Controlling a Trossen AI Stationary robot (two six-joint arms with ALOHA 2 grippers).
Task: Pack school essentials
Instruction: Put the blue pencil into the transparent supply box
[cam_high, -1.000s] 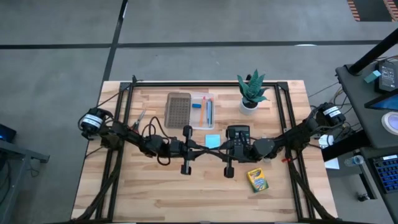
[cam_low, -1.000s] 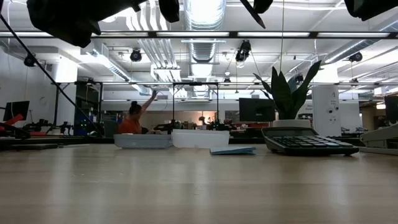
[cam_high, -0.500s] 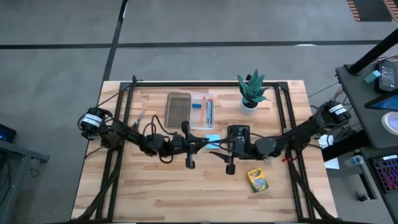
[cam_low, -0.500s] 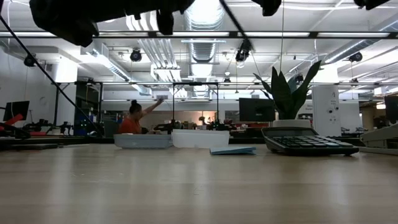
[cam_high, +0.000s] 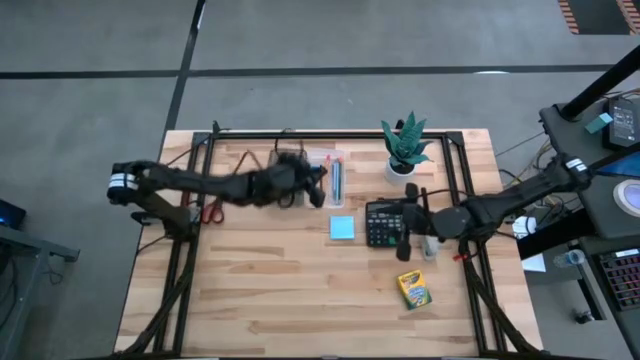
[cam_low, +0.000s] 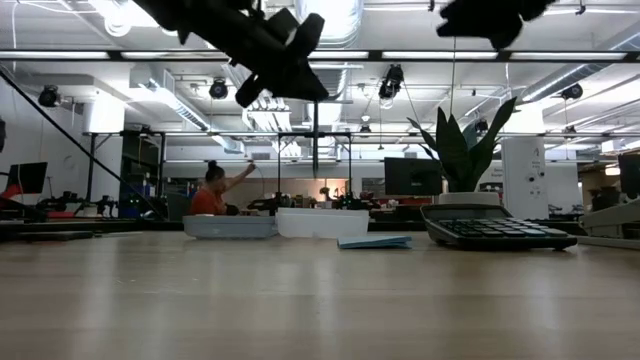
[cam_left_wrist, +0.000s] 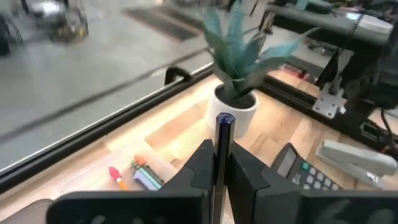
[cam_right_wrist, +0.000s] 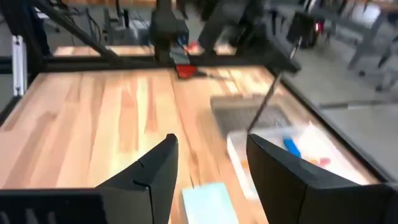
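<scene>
We find the left gripper (cam_left_wrist: 219, 180) pinched tight on a thin pen (cam_left_wrist: 222, 134), which sticks straight out between its fingers with its blue-tipped end forward. From above, this gripper (cam_high: 312, 185) hangs over the back of the table at the clear case (cam_high: 322, 162), which sits beside the dark tray (cam_high: 283, 160) and already shows other pens (cam_high: 336, 178) lying lengthwise toward the back edge. We judge the pen is on its way into that case, so what matters is turning its long axis to match the case's long side; the left arm is plainly the nearer one, the case lying right under or just beside its fingers, though we cannot tell exactly which. The right gripper (cam_right_wrist: 208, 168) stands wide with nothing between its fingers, hovering near the calculator (cam_high: 384, 222) on the right half of the table. Waiting to be packed are the blue sticky pad (cam_high: 342, 228) near the middle, the crayon box (cam_high: 413, 289) toward the front right, and the red-handled scissors (cam_high: 208, 211) at the left, partly hidden by the left arm. The potted plant (cam_high: 404, 148) stands at the back right.
</scene>
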